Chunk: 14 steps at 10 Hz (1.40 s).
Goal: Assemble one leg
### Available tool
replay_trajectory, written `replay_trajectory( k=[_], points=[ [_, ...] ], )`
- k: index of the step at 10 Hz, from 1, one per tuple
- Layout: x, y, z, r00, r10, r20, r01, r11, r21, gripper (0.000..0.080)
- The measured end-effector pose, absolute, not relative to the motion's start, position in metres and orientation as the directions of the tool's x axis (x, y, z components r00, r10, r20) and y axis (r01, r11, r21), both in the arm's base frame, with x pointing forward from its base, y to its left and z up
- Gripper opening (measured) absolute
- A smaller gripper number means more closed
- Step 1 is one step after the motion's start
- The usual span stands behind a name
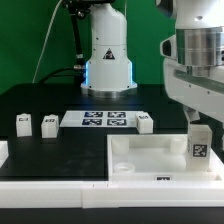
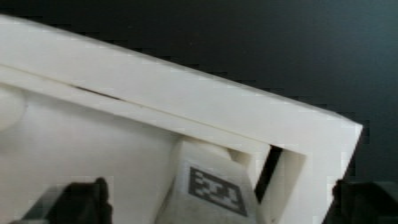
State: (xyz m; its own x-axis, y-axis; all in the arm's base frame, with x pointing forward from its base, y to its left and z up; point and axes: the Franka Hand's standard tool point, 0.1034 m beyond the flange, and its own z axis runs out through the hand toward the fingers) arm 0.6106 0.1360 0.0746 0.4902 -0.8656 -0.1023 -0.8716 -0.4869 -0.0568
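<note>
A leg point(image 1: 198, 144), a small white block with a marker tag, stands upright at the near corner of the large flat white square piece point(image 1: 150, 152) on the exterior view's right. My gripper point(image 1: 199, 124) is directly over it. In the wrist view the leg point(image 2: 214, 186) stands by the piece's raised rim point(image 2: 196, 95). It sits between my two dark fingers point(image 2: 79, 202), with a gap on each side. The gripper point(image 2: 222, 204) is open and straddles the leg without touching it.
Three more white leg blocks lie on the black table: two on the exterior view's left point(image 1: 23, 122) point(image 1: 47, 123) and one near the middle point(image 1: 145, 122). The marker board point(image 1: 104, 119) lies between them. The robot base point(image 1: 107, 60) stands behind.
</note>
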Motion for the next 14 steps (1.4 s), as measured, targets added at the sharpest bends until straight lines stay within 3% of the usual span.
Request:
replay_trajectory(
  k=[3, 5, 8, 10, 12, 13, 14],
  points=[
    [0.608, 0.133, 0.072, 0.790, -0.610, -0.065, -0.613, -0.786, -0.073, 0.0648],
    [0.609, 0.127, 0.071, 0.932, -0.361, -0.026, -0.362, -0.931, -0.050, 0.0649],
    [0.610, 0.122, 0.073, 0.999, -0.031, -0.011, -0.031, -0.999, -0.038, 0.0649],
    [0.610, 0.122, 0.073, 1.000, -0.011, -0.011, -0.012, -0.999, -0.039, 0.0649],
    [0.610, 0.122, 0.073, 1.000, -0.011, -0.011, -0.012, -0.999, -0.039, 0.0402],
    [0.610, 0.122, 0.073, 1.000, -0.011, -0.011, -0.012, -0.999, -0.039, 0.0402],
    [0.610, 0.122, 0.073, 1.000, -0.029, -0.012, -0.030, -0.999, -0.039, 0.0289]
  ],
)
